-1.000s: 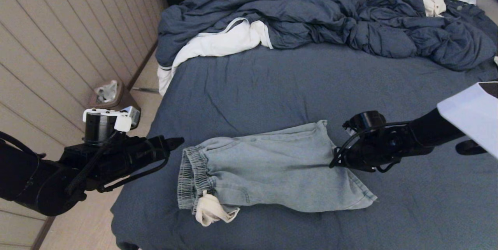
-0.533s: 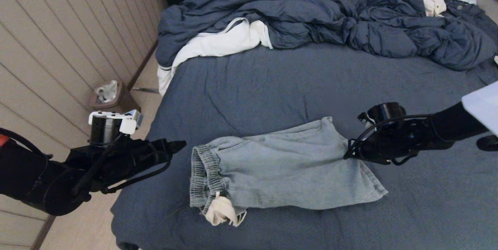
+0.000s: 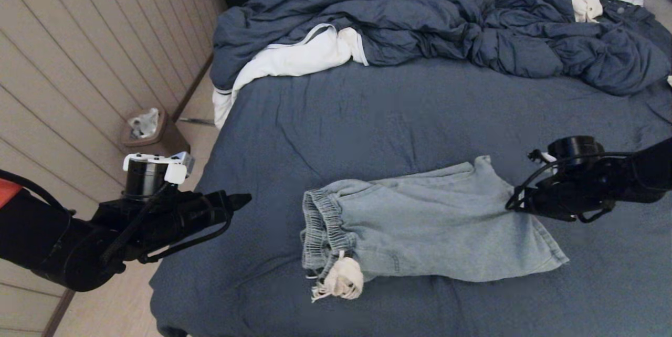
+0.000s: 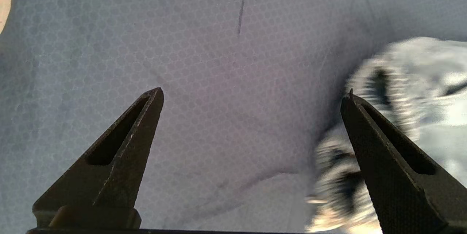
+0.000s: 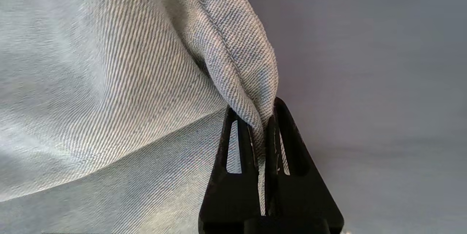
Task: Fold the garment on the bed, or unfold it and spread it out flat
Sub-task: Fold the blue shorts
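Left hand point(image 3: 239, 201) parked at left edge of the bed point(image 3: 420, 111), spread fully wide, holding nothing; unmoved over the last second. Waistband end of the shorts now well apart from it, gap much bigger than a second ago.

The garment point(image 3: 430, 232), pale denim shorts, lying lengthwise on near half of bed: gathered waistband left, bunched white drawstring point(image 3: 341, 280) at near-left corner, leg hems right. Whole piece dragged right across the sheet since a second ago, roughly same shape, already folded in half along its length by the look of it.

Right hand point(image 3: 510, 207) clamped tight on a pinch of leg hem about midway along the right edge; right wrist view shows fabric doubled between the shut pads point(image 5: 235, 153). Also shifted right, towing the cloth.

Reads as repositioning toward bed centre, not a fold yet. Likely next: release or lift hem over toward waistband. Risk: thin pinch slipping, drawstring bunch dragging and rucking.

Duvet point(image 3: 446, 27) heaped at far side, white garment point(image 3: 294, 59) beside it, both untouched.
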Available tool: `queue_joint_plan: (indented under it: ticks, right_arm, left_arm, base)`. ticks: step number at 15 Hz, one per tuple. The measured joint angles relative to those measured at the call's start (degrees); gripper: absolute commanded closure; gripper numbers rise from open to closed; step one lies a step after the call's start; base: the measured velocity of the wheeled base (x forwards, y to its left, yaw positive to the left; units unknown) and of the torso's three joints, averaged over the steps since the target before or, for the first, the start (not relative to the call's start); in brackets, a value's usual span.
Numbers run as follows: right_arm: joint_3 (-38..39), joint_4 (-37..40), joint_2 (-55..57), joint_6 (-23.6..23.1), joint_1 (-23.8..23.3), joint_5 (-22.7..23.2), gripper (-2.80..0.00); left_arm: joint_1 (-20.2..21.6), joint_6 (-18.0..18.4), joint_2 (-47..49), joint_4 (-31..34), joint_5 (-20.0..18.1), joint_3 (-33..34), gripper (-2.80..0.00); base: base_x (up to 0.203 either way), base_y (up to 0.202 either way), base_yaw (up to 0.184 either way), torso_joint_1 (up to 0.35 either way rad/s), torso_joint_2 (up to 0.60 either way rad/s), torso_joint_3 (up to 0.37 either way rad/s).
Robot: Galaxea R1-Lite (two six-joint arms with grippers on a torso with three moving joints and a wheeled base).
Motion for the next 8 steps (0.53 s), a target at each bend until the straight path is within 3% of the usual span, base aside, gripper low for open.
queue_joint_plan:
  ticks: [2, 5, 8]
  right_arm:
    - [-0.9, 0.3, -2.1, -2.6, -3.3, 0.2, 0.0]
    - [-1.7, 2.1, -6.5, -3.4, -4.0, 0.5, 0.0]
    - [-2.2, 7.0, -12.0, -2.8, 4.1, 1.1, 0.0]
  left_arm:
    - [0.0, 0.0, -0.2, 0.0, -0.6, 0.1, -2.8]
    - [-0.3, 0.0, -0.5, 0.0, -0.8, 0.3, -2.8]
    - [-1.4, 0.0, -0.9, 0.0, -0.8, 1.0, -2.8]
  base:
    - [0.0, 0.0, 0.0, 0.0, 0.0, 0.0]
    - [0.0, 0.0, 0.0, 0.0, 0.0, 0.0]
    - [0.0, 0.0, 0.0, 0.0, 0.0, 0.0]
